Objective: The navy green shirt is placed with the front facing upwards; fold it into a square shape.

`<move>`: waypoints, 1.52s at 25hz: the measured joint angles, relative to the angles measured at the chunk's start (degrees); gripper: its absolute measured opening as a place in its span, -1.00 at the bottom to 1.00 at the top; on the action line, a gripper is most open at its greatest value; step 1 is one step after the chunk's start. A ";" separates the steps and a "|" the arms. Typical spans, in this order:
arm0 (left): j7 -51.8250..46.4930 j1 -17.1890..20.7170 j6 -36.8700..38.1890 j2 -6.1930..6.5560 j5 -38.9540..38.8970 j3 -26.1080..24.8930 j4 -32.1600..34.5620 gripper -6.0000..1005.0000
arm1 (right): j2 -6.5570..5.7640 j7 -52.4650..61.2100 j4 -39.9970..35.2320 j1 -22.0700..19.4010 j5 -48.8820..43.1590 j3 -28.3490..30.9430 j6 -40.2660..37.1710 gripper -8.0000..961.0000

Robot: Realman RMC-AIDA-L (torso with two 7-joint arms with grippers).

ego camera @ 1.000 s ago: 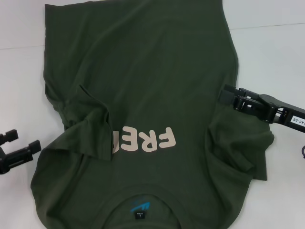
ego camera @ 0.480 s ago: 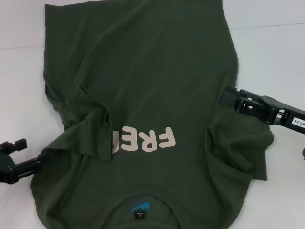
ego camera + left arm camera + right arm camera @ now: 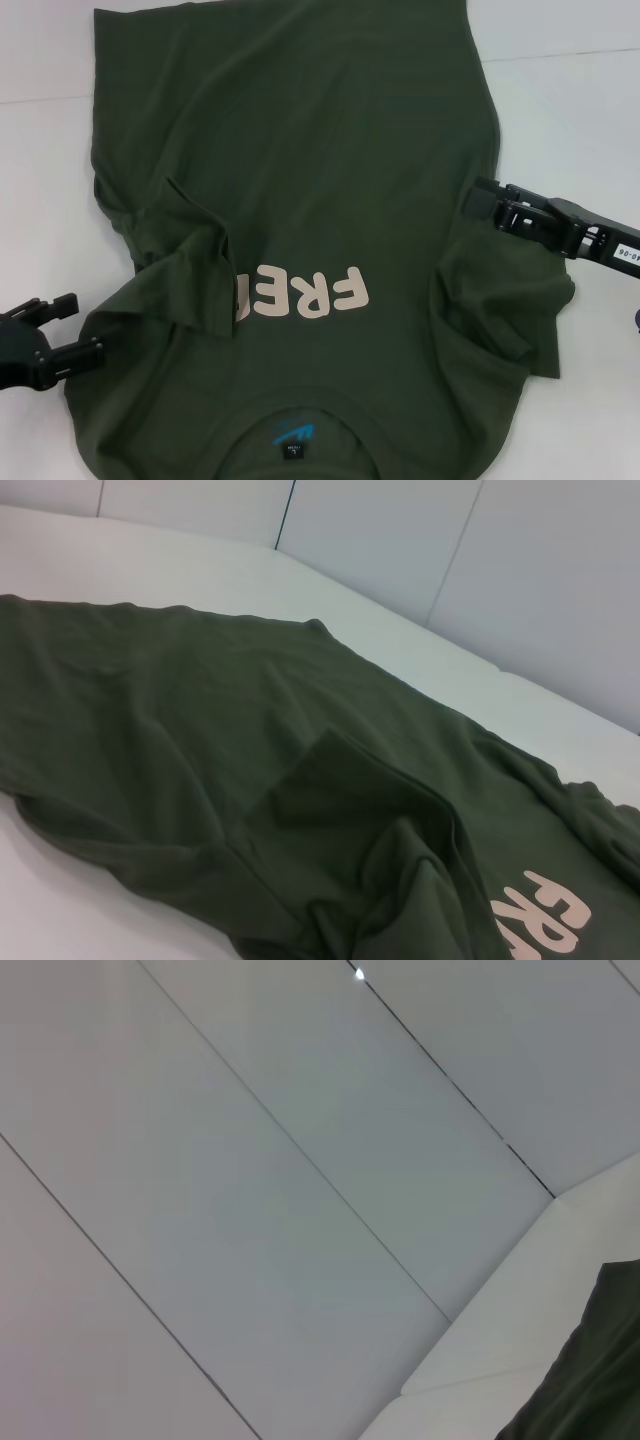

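Since half a second earlier, the left claw (image 3: 78,328) had been brought slightly closer to the garment's edge, while the right claw (image 3: 478,203) had been kept almost where it was. The left claw's black fingers (image 3: 85,349) were seen spread apart, the lower one over the shirt's edge at the left shoulder, with nothing clamped between them. The right claw was laid over the cloth near the right armpit; whether it was open or closed could not be told.

The large dark olive-green short-sleeved cotton shirt (image 3: 300,150) was spread front-up across the white bench (image 3: 560,110), its collar nearest the robot and the pale pinkish "FREE" lettering (image 3: 305,292) partly covered by a fold of the left sleeve (image 3: 185,255). A small blue logo (image 3: 295,433) was visible inside the collar. The right sleeve (image 3: 505,310) was left rumpled beside the body of the shirt. In the left wrist view, the shirt (image 3: 250,780) was seen lying on the bench before pale wall panels (image 3: 400,540); in the right wrist view, mostly wall panels (image 3: 250,1160) and a corner of green cloth (image 3: 590,1380) were shown.
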 joint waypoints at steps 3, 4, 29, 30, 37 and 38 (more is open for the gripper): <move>0.30 -0.08 -0.11 -0.02 0.00 0.14 -0.21 0.77 | 0.15 -0.06 0.00 0.00 0.00 0.00 0.00 0.95; 0.44 -0.10 -0.12 -0.02 0.00 0.14 -0.23 0.77 | 0.17 -0.06 0.00 0.00 0.00 0.00 0.00 0.95; 2.45 -0.99 -4.53 -0.06 0.35 1.87 -3.06 0.75 | 0.13 -0.19 0.00 0.01 -0.02 0.00 0.02 0.95; 2.45 -1.07 -4.53 -0.06 0.35 1.91 -3.11 0.75 | 0.12 -0.16 0.00 0.01 -0.02 0.00 0.01 0.95; 2.32 -1.28 -4.55 0.19 -0.93 0.29 -1.24 0.74 | 0.02 0.02 0.00 0.06 0.46 0.00 0.01 0.95; 2.31 -1.32 -4.15 0.28 -1.26 -0.05 -0.74 0.74 | -0.03 0.11 0.00 0.11 0.49 0.00 0.01 0.95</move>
